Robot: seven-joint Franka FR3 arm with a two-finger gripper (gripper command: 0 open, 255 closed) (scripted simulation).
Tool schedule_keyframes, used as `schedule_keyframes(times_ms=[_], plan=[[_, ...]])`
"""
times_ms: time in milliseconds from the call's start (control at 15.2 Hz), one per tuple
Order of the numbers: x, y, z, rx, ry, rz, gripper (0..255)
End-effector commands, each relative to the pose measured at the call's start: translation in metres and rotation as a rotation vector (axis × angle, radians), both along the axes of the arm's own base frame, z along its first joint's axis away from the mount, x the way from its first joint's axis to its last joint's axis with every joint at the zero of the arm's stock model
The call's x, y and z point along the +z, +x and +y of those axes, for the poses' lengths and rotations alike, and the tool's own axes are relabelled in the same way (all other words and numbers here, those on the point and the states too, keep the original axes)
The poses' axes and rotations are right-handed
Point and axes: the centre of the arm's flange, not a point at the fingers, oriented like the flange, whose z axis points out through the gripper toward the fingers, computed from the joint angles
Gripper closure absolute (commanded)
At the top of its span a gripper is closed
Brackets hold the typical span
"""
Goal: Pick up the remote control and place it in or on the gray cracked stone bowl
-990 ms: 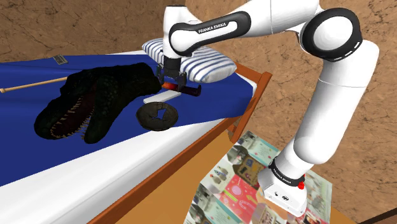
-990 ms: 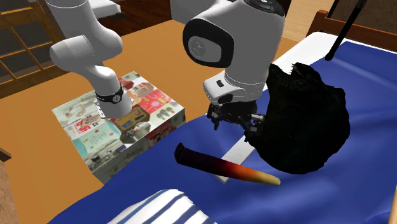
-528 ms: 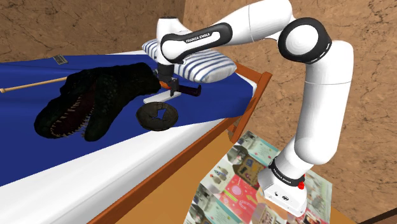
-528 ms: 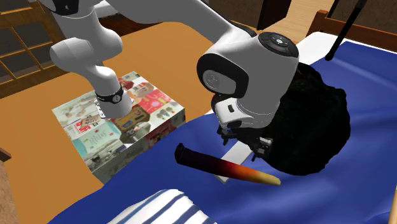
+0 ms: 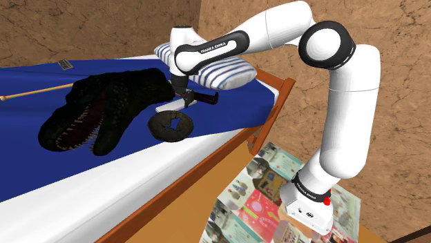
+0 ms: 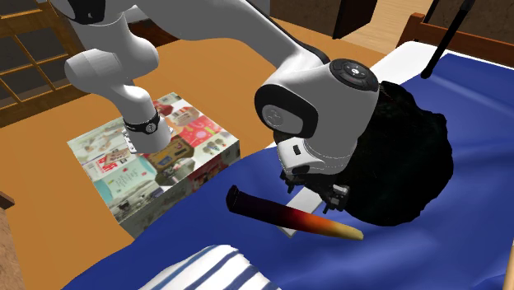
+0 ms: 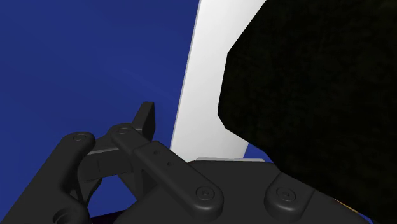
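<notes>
Remote (image 5: 168, 108): we read it as the flat white slab, lying on blue bedcover (image 5: 27, 79). One long side is overlapped by the black toothy plush (image 5: 97, 114), clear in wrist view. Gripper (image 5: 181, 98) sits low over slab's far end, v. close. Contact or not, and how wide the pincer stands, we can't tell. Dark bowl (image 5: 170, 126) is just beside slab's near end, twd bed edge, apart from gripper. Dark-to-orange rod (image 6: 292, 216) lies btw slab and striped pillow (image 5: 228, 69). Patterned box stand (image 5: 266, 200) is on floor beside wood bed frame (image 5: 271, 103).
</notes>
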Motion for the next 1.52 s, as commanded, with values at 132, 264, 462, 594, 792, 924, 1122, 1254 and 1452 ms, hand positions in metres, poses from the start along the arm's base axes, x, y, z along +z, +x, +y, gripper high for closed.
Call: schedule_keyframes(times_ms=[132, 264, 462, 594, 792, 924, 1122, 1254, 1452], plan=[[0.0, 0.0, 0.0, 0.0, 0.0, 0.0, 0], [0.0, 0.0, 0.0, 0.0, 0.0, 0.0, 255], [0.0, 0.0, 0.0, 0.0, 0.0, 0.0, 255], [0.0, 0.0, 0.0, 0.0, 0.0, 0.0, 255], [0.0, 0.0, 0.0, 0.0, 0.0, 0.0, 255], [0.005, 0.0, 0.0, 0.0, 0.0, 0.0, 255], [0.021, 0.0, 0.0, 0.0, 0.0, 0.0, 255], [0.031, 0.0, 0.0, 0.0, 0.0, 0.0, 255], [0.047, 0.0, 0.0, 0.0, 0.0, 0.0, 255]])
